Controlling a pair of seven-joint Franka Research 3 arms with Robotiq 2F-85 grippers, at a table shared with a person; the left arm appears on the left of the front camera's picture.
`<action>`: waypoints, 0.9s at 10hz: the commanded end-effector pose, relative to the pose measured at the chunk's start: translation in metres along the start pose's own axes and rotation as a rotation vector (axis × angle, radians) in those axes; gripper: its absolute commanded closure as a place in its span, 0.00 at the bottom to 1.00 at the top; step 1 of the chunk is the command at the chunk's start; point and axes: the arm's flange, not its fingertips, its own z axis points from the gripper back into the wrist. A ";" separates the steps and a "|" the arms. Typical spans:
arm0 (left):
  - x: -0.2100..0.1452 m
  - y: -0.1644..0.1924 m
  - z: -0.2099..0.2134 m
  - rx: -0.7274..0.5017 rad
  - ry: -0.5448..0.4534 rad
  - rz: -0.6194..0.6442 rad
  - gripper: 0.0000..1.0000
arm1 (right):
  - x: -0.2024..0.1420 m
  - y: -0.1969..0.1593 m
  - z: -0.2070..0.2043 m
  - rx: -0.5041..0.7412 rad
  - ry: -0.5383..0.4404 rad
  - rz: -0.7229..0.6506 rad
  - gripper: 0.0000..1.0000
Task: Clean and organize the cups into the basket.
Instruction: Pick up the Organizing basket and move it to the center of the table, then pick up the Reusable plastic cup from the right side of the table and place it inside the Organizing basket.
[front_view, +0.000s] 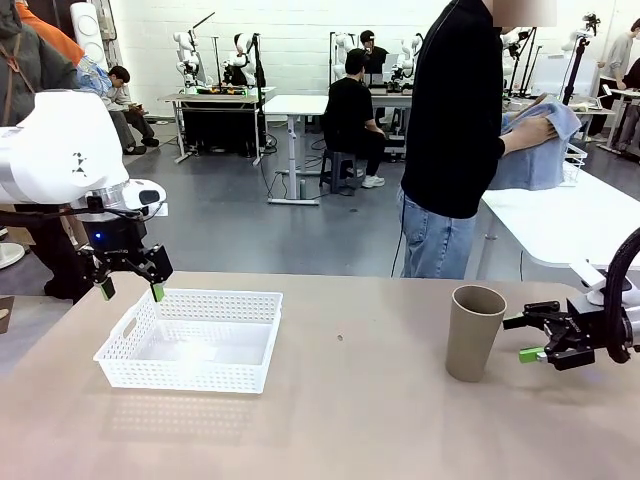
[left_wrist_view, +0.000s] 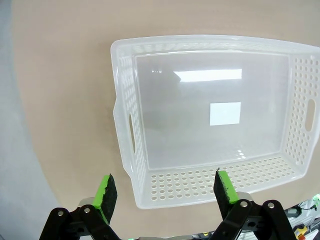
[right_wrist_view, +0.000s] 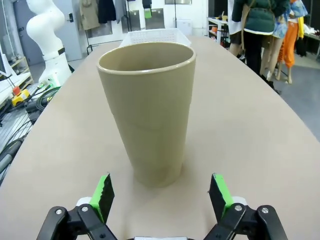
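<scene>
Two pincers, both with jaws apart and holding nothing. The right pincer (front_view: 520, 338) lies level just right of the tan cup (front_view: 474, 333), fingers pointing left at it. In the right wrist view its green pads (right_wrist_view: 104, 192) stand either side of the cup's foot, near but not touching. The cup stands upright, mouth up, on the right half of the bench (front_view: 360, 420), well apart from the basket (front_view: 185, 375). The basket sits empty at the left, with the left pincer (front_view: 132, 291) hanging over its far left corner. The step in hand is judged to be grasping the cup. The wall tapers toward the foot, so a low grip may slip. The pincer should advance level until the pads flank the mid-body, close squarely, and lift straight up before travelling left, since a nudge could topple so tall a cup.
</scene>
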 end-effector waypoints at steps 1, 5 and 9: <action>0.007 -0.002 -0.003 0.023 0.004 0.011 0.00 | 0.000 -0.005 -0.011 0.024 -0.037 0.058 0.00; 0.010 0.000 -0.010 0.024 0.018 -0.020 0.00 | 0.007 -0.010 -0.040 0.075 -0.035 0.075 0.00; 0.005 -0.010 -0.015 0.087 0.004 -0.094 0.00 | 0.010 -0.015 -0.048 0.100 -0.060 0.114 0.00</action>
